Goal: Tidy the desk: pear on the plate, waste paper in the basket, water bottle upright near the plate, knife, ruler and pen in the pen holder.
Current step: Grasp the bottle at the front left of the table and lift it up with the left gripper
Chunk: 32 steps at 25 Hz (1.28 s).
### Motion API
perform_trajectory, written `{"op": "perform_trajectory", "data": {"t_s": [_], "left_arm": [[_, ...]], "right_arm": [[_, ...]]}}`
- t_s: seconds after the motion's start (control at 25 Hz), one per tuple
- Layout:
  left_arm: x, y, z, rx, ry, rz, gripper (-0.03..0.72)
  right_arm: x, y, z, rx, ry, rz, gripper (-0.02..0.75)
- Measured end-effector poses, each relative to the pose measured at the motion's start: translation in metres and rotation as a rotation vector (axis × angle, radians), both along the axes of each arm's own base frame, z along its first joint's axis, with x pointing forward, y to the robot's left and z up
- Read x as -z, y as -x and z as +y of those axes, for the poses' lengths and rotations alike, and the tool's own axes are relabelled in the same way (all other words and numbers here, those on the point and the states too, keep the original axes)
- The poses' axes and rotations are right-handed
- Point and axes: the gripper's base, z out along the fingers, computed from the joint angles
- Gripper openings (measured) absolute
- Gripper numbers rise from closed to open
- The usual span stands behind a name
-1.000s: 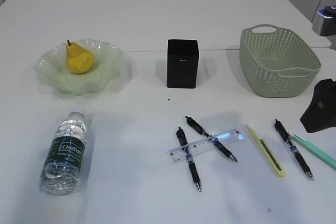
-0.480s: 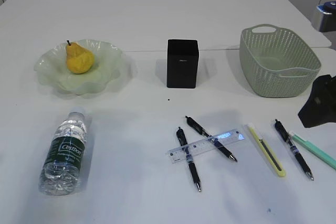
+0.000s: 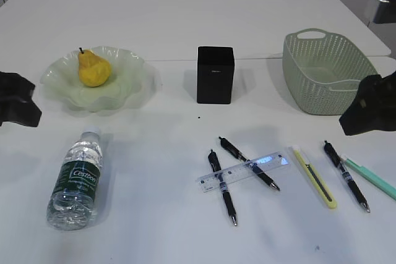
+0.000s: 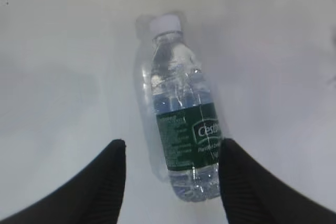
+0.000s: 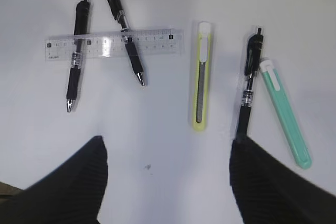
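The yellow pear (image 3: 93, 69) sits on the pale green plate (image 3: 133, 85). Near the front left, the water bottle (image 3: 77, 177) lies on its side on the desk (image 3: 161, 227). My left gripper (image 3: 18, 106) hovers open above the bottle (image 4: 184, 129), whose lower end shows between the two fingers. Front centre, the clear ruler (image 3: 244, 171) lies across two black pens (image 3: 221, 183). The yellow knife (image 3: 314, 176), a third black pen (image 3: 345, 174) and a mint cutter (image 3: 371, 177) lie to the right. My right gripper (image 3: 371, 112) hangs open over the knife (image 5: 202, 77). Waste paper is out of view.
The black pen holder (image 3: 215, 74) stands mid-desk. At back right the green basket (image 3: 328, 72) shows nothing inside. Bare tabletop lies between the bottle and the pens. A small dark speck (image 3: 198, 117) marks the desk in front of the holder.
My left gripper has come into view at the left edge beside the plate. My right gripper has shifted left and slightly up, in front of the basket.
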Motion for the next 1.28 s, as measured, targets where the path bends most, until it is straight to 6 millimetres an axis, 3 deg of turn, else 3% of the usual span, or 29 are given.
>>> {"op": "perform_trajectory", "data": {"t_s": [0.32, 0.56, 0.8, 1.28], "left_arm": [[0.031, -0.023, -0.029, -0.044, -0.046, 0.032, 0.411], [0.044, -0.046, -0.039, -0.12, -0.03, 0.085, 0.513], [0.06, -0.074, -0.048, -0.142, -0.112, 0.198, 0.54], [0.092, -0.084, -0.053, -0.15, -0.147, 0.296, 0.543]], "right_arm": [[0.001, -0.001, 0.001, 0.003, -0.013, -0.001, 0.536], [0.01, -0.008, 0.003, 0.007, -0.012, 0.037, 0.536], [0.014, -0.01, 0.004, 0.008, -0.013, 0.052, 0.536], [0.013, -0.01, 0.004, 0.002, -0.013, 0.047, 0.536]]}}
